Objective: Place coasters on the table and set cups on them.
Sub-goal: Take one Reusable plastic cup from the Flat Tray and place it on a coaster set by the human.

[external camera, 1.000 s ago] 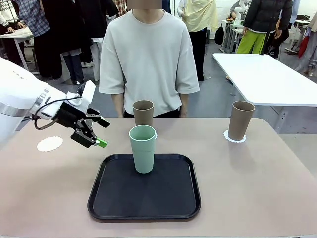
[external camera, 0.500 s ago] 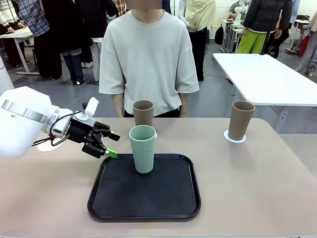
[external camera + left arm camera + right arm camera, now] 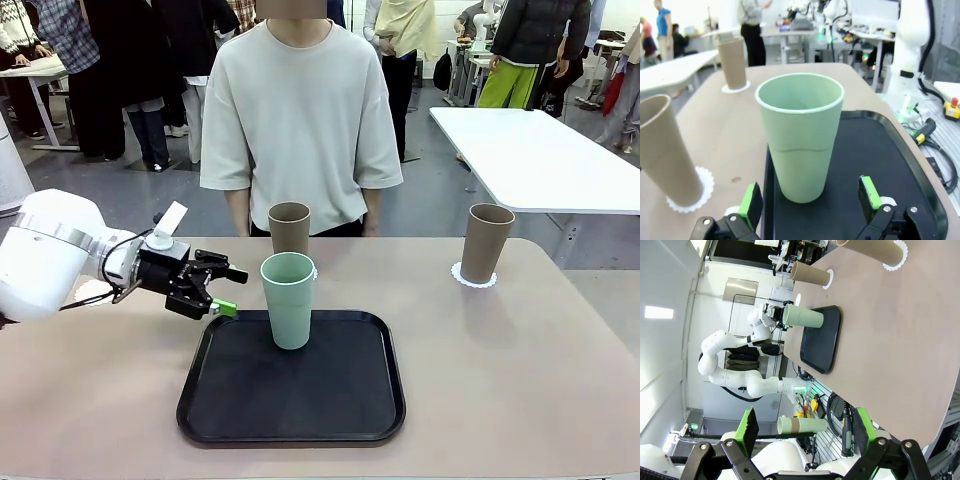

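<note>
A pale mint green cup (image 3: 288, 300) stands on the black tray (image 3: 230, 400). My left gripper (image 3: 226, 291) is open just to the cup's left, level with its upper half. In the left wrist view the green cup (image 3: 800, 135) rises ahead of the gap of my left gripper (image 3: 810, 202), not touching the fingers (image 3: 751, 204). One brown cup (image 3: 289, 228) stands on a coaster (image 3: 314, 272) behind the tray. Another brown cup (image 3: 486, 243) sits on a coaster (image 3: 473, 279) at the right. A third coaster (image 3: 90, 291) lies bare, mostly hidden behind my left arm. My right gripper (image 3: 805, 426) is open, holding nothing, far from the table (image 3: 890, 340).
A person in a pale grey T-shirt (image 3: 300, 110) stands at the far edge of the table (image 3: 520, 360), arms down. A white rectangular table (image 3: 540, 160) stands behind on the right. The tray's rim (image 3: 920, 195) runs beside my left gripper's left finger.
My left arm has come down a little and turned, bringing its open gripper slightly closer to the green cup. Cups and coasters have not moved.
</note>
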Available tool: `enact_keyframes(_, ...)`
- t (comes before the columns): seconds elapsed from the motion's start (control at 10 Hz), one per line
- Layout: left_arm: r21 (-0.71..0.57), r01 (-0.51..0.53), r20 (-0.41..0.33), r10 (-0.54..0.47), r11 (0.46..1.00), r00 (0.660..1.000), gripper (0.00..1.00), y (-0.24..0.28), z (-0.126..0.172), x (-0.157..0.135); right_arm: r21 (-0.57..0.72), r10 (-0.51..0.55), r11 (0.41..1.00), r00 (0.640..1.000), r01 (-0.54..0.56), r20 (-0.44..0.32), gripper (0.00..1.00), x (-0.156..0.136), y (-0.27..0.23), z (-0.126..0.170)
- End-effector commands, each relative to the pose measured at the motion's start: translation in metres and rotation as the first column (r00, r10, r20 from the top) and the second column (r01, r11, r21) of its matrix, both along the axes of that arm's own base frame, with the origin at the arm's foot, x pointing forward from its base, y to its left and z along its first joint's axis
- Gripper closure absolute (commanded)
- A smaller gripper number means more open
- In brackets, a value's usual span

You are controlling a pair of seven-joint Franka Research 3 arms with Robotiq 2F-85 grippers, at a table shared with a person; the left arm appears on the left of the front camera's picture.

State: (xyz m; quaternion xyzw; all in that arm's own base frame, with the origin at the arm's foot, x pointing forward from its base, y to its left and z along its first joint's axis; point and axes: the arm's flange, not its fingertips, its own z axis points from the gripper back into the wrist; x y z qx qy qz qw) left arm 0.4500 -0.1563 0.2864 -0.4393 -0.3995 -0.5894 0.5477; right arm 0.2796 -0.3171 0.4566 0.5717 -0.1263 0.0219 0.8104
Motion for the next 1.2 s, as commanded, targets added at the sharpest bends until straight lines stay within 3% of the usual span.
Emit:
enact_keyframes(0.0, -0.026, -0.02, 0.059, 0.022, 0.999, 0.998, 0.0, -0.007, -0.007, -0.002, 0.007, 0.002, 1.0, 1.0, -0.002, 0.005, 0.0, -0.002, 0.0, 0.001)
enact_keyframes(0.1, 0.0, 0.0, 0.0, 0.0, 1.0, 1.0, 0.0, 0.0, 0.0, 0.0, 0.007, 0.002, 1.0, 1.0, -0.002, 0.005, 0.0, -0.002, 0.0, 0.001)
enact_keyframes(0.5, 0.031, -0.009, 0.015, 0.008, 0.999, 1.0, 0.0, -0.004, -0.002, -0.003, 0.007, 0.002, 1.0, 1.0, -0.002, 0.005, 0.0, -0.002, 0.0, 0.001)
enact_keyframes(0.8, 0.129, -0.055, -0.044, 0.061, 0.99, 0.997, 0.0, -0.015, 0.001, -0.001, 0.007, 0.002, 1.0, 1.0, -0.002, 0.005, 0.0, -0.002, 0.0, 0.001)
enact_keyframes(1.1, 0.143, -0.013, -0.092, 0.027, 0.99, 0.995, 0.0, -0.024, 0.002, 0.001, 0.007, 0.002, 1.0, 1.0, -0.002, 0.005, 0.0, -0.002, 0.0, 0.001)
